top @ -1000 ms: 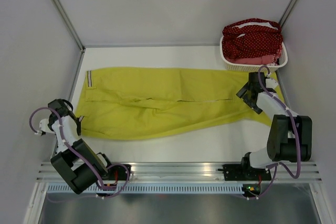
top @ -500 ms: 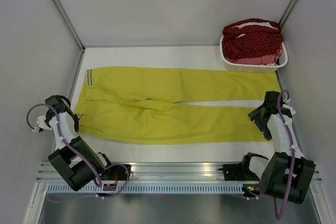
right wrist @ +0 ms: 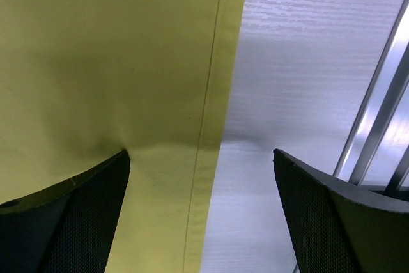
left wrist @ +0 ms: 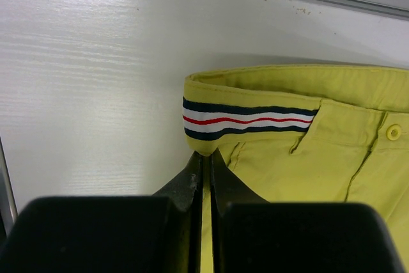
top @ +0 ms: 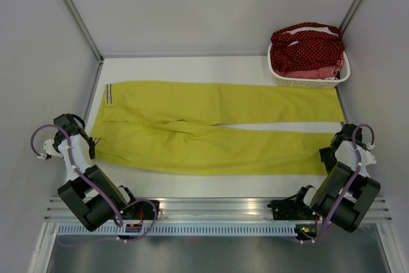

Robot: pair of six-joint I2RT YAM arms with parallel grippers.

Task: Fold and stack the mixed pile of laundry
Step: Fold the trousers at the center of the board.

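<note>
From my screen I see a white perforated basket (top: 308, 82) in the far right corner of the white tabletop (top: 192, 66), a slotted aluminium rail (top: 217, 206) along its near edge, grey walls (top: 38, 43) around.

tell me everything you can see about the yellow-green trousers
The yellow-green trousers look like smooth woven cotton. They lie flat on the white table, waist to the left, legs stretched right side by side, with creases near the crotch. The waistband carries a navy, white and red striped band and a yellow button. The left gripper is shut on the waist corner; the open right gripper straddles a leg hem.
</note>
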